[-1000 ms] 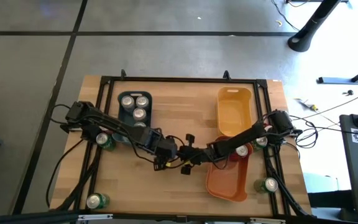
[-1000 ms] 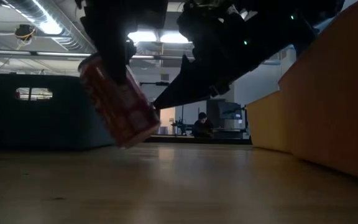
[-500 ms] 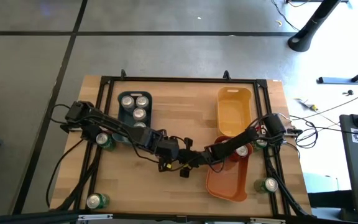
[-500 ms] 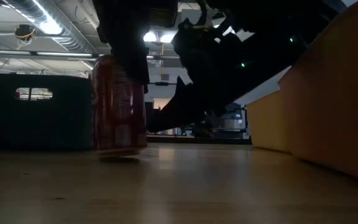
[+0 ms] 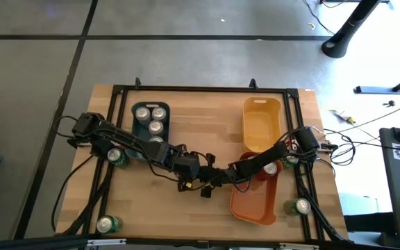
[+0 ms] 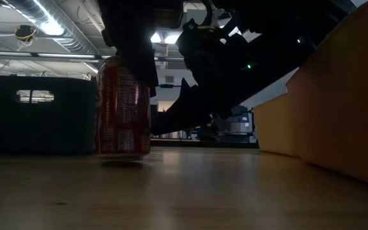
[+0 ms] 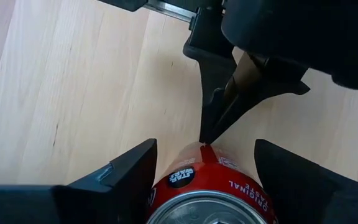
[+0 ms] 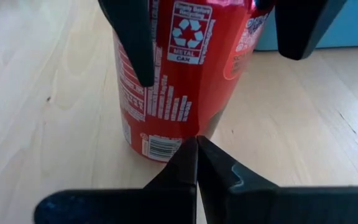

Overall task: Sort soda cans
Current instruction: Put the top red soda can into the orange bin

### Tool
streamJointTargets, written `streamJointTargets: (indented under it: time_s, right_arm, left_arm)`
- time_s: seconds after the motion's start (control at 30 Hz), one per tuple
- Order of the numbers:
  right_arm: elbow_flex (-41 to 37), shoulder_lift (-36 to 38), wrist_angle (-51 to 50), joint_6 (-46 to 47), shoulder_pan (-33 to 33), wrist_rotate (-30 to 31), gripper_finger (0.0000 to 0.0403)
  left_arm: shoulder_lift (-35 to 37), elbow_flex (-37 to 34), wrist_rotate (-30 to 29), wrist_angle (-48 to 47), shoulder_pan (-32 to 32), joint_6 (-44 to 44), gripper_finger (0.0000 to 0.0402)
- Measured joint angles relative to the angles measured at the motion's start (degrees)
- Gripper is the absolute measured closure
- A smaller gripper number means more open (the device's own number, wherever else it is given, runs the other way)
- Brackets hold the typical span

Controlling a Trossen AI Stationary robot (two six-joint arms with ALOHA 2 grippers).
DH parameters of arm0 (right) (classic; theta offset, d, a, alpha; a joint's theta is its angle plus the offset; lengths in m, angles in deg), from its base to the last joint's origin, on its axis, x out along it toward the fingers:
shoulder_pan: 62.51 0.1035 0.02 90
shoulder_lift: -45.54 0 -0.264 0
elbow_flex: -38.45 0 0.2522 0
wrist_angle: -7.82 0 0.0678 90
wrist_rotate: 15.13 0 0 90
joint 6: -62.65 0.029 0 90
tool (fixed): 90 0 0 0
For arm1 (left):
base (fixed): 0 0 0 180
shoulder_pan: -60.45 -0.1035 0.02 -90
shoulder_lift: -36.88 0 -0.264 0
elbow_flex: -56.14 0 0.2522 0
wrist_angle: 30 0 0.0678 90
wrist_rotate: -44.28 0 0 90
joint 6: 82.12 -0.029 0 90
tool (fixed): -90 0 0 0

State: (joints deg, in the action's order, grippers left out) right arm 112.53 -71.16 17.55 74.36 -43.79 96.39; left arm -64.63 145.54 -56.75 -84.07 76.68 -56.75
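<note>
A red soda can [image 6: 123, 108] stands upright on the wooden table, near its middle. My left gripper [image 7: 205, 149] comes down over it from above and is shut on it. In the high view the left gripper [image 5: 189, 170] hides the can. My right gripper [image 8: 196, 142] is shut and reaches in from the table's right. Its tips stand at the can's lower side [image 8: 188, 127]. Silver-topped cans sit in the blue-grey bin [image 5: 150, 119], and a red one [image 5: 269, 169] sits in the orange bin [image 5: 254, 201]. My left gripper pinches the red can's upper side wall [image 7: 160, 186] between its two fingers, one on each side. The fingers slant steeply down from above. The can is upright with its bottom [image 6: 123, 155] on the table. My right gripper's shut tips point at the can's lower side wall, slanting down from the table's right; I cannot tell whether they touch it.
A yellow bin [image 5: 261, 123] stands at the far right, beyond the orange bin. Loose green cans stand at the left edge [image 5: 117, 157], the near left corner [image 5: 107, 224] and the near right [image 5: 301, 206]. Bare wood lies between the bins.
The red can hung tilted above the table in my left gripper; it now stands upright on its bottom. My left gripper has tipped to point more steeply down. My right gripper has sunk a little, and its tips are now low beside the can.
</note>
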Motion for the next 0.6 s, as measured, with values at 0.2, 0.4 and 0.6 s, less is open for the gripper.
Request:
streamJointTargets:
  time_s: [0.2,0.4,0.6]
  right_arm:
    - [0.0,0.0,-0.2,0.0,0.0,0.0,0.0398]
    - [0.0,0.1,0.0,0.0,0.0,0.1,0.0398]
    - [0.0,0.1,0.1,0.0,0.0,0.1,0.0398]
  left_arm:
    - [-0.2,-0.2,-0.7,1.7,0.0,1.0,0.0134]
    - [-0.3,-0.2,-1.8,2.3,0.1,0.4,0.0126]
    - [-0.3,-0.2,-3.2,3.6,0.0,-0.1,0.0125]
